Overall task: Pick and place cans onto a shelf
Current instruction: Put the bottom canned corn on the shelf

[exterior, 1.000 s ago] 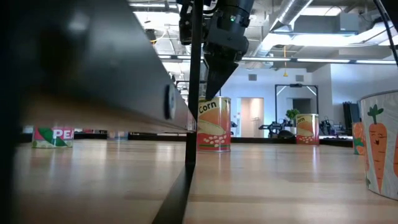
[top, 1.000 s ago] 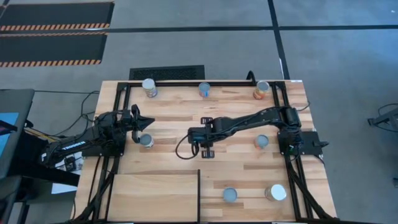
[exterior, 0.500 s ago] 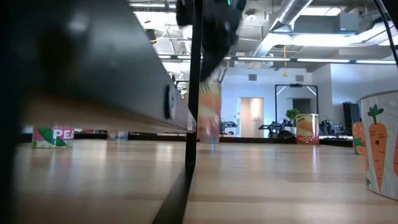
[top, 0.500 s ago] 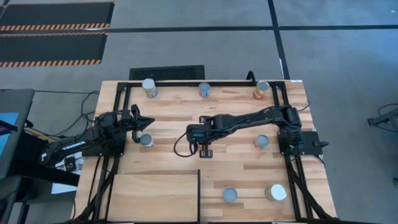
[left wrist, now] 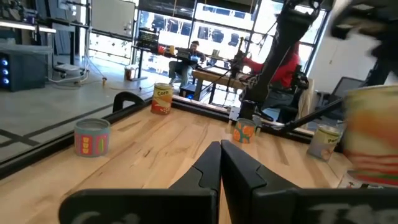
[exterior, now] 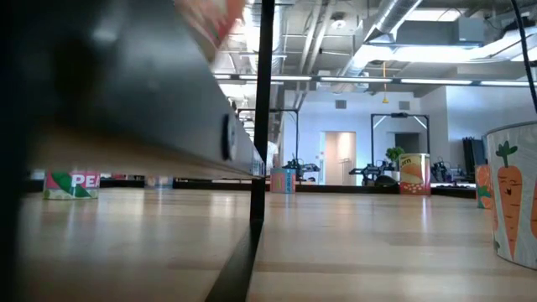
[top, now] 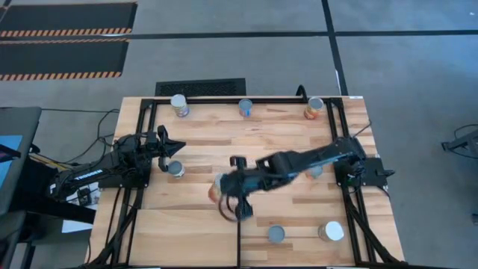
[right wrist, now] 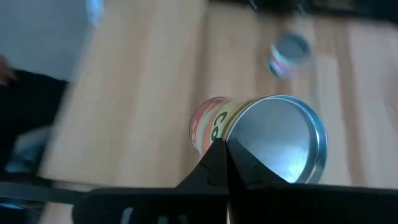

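Observation:
My right gripper (right wrist: 225, 149) is shut on an orange corn can (right wrist: 208, 127) with a silver top. It holds the can in the air over the table's middle (top: 218, 191), close to the shelf's upright black bar. The shelf (top: 187, 237), a pale panel edged by black bars, lies at the near left. My left gripper (top: 176, 147) is shut and level at the table's left, with a silver-topped can (top: 176, 169) standing just beside it. Other cans stand upright along the far edge (top: 246, 107) and near the front right (top: 276, 234). My right gripper pinches the rim of the corn can's silver top (right wrist: 235, 142), on the side where lid meets label, its two fingers almost together. The fingers slant down from above. The can is lifted clear of the table and tilted, its body slanting away below the fingertips.
Cans stand at the far left (top: 179, 104) and far right (top: 314, 109) corners. Another (top: 315, 171) is partly under my right arm, and a white-topped one (top: 331, 231) is at the near right. A black post (exterior: 264, 109) rises at the shelf's edge.
My right gripper has shut on the corn can and lifted it off the table. It has swung up and toward the near-left, toward the shelf, tipping less steeply. The can, upright on the table before, now hangs tilted in the air.

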You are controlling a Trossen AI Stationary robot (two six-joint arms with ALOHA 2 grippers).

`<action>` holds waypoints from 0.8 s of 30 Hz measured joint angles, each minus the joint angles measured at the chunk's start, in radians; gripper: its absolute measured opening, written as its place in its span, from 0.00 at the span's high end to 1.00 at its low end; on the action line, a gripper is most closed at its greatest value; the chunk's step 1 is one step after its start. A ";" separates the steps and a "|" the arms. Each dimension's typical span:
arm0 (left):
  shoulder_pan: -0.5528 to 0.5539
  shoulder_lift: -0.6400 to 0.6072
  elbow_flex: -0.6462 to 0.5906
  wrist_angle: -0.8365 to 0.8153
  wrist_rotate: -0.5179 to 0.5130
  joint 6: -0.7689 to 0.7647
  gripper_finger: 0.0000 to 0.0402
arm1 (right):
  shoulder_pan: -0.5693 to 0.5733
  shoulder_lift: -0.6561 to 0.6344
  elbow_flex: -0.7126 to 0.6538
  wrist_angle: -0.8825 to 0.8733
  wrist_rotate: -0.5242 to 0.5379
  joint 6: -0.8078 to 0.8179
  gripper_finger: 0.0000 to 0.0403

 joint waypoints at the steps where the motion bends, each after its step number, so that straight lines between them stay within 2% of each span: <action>1: 0.000 0.000 0.000 0.000 0.000 0.000 1.00 | 0.017 0.000 0.002 0.024 0.001 0.000 0.99; 7: 0.000 0.000 0.000 0.000 0.000 0.001 1.00 | 0.087 0.000 0.002 0.132 0.004 -0.029 0.99; 13: 0.000 0.000 0.000 0.000 0.000 0.002 1.00 | 0.096 0.032 0.003 0.188 0.031 -0.069 0.99; 17: 0.000 0.000 0.000 0.000 0.000 -0.002 1.00 | 0.088 0.118 0.015 0.155 -0.020 -0.088 0.99; 24: 0.000 0.002 0.000 0.000 0.000 -0.002 1.00 | 0.085 0.229 0.198 -0.020 -0.029 -0.118 0.99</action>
